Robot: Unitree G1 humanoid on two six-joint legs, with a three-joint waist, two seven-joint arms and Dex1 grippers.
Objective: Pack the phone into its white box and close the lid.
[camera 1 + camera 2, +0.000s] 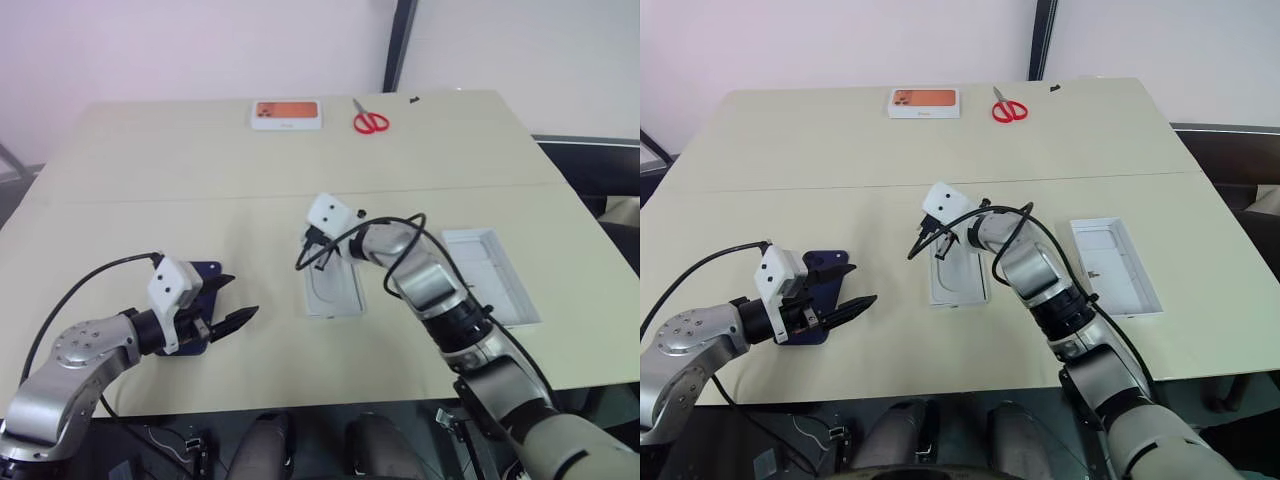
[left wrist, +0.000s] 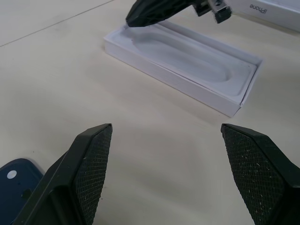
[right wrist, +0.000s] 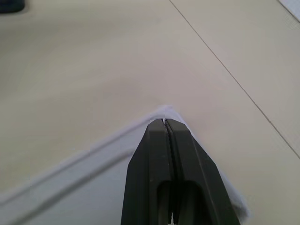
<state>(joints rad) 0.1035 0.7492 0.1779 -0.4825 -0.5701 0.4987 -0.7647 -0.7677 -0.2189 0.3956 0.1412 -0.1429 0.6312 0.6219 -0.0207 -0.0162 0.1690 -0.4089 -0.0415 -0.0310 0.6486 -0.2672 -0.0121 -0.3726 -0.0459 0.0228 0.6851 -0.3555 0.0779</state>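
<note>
The dark navy phone [image 1: 206,272] lies flat near the table's front left, partly under my left gripper [image 1: 236,298]. That gripper is open with nothing between its fingers [image 2: 91,159], and a corner of the phone [image 2: 13,180] shows beside them. The white box [image 1: 335,295] sits mid-table, and a white insert [image 2: 187,61] with an embossed oblong lies in it. My right gripper [image 3: 164,122] is shut, its tip at the box's far left corner. The lid [image 1: 490,275] lies open side up to the right of the box.
A white box printed with an orange picture [image 1: 286,114] and red-handled scissors [image 1: 370,121] lie at the table's far edge. A seam [image 1: 200,195] runs across the tabletop. A black cable loops from my right wrist over the box.
</note>
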